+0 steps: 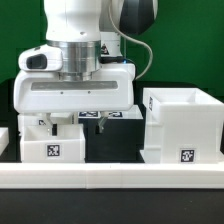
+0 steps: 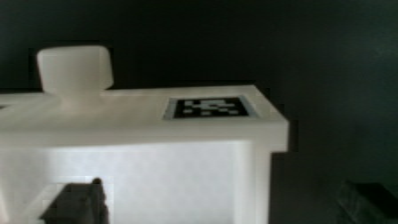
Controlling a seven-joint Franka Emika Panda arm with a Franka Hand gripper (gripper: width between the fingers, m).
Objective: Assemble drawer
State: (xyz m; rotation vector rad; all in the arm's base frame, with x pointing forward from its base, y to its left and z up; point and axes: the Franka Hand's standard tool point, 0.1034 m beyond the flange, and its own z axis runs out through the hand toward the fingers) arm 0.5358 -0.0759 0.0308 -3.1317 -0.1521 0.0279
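Observation:
A small white open-top drawer tray [image 1: 48,142] with a square tag on its front stands at the exterior view's left. The large boxy drawer housing [image 1: 182,122], also tagged, stands at the right. My gripper [image 1: 96,122] hangs low over the tray's right side. In the wrist view the tray [image 2: 143,150] fills the lower left of the frame, with a tag [image 2: 214,107] on its top face and a rounded white knob [image 2: 75,70]. My gripper [image 2: 219,202] is open, and the tray's end lies between its dark fingers [image 2: 75,202]. It grips nothing.
A long white border rail [image 1: 110,178] runs along the table's front edge. Another white part [image 1: 4,136] shows at the exterior view's far left edge. The table is black and a green backdrop stands behind.

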